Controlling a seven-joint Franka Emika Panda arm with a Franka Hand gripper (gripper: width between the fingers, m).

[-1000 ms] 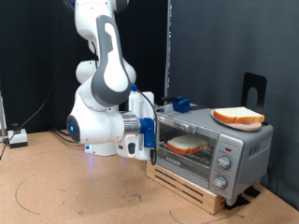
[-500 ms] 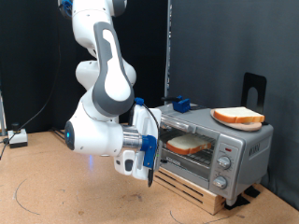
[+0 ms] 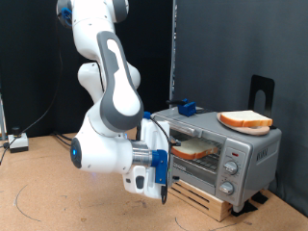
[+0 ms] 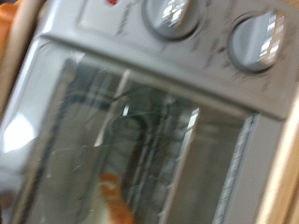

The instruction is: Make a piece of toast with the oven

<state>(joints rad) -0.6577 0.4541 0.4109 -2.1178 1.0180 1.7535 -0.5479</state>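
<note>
The silver oven (image 3: 231, 159) stands on a wooden base at the exterior view's right, its glass door shut. One slice of toast (image 3: 195, 148) lies inside on the rack. A second, alike slice (image 3: 244, 121) lies on the oven's roof. My gripper (image 3: 162, 191) hangs low in front of the oven's left end, near the door's lower edge, with nothing seen in it. The wrist view is blurred: it shows the glass door (image 4: 131, 140), two knobs (image 4: 254, 42) and an orange-brown bit of crust (image 4: 112, 198) behind the glass. My fingers do not show there.
A blue object (image 3: 186, 108) sits on the oven's roof at the back. A black stand (image 3: 262, 91) rises behind the oven. A wooden pallet (image 3: 207, 195) carries the oven. A white box with cables (image 3: 17, 142) lies at the far left on the brown table.
My arm has bent down and forward: the gripper dropped from the level of the oven's door top to near its bottom edge. The oven and both slices have not moved.
</note>
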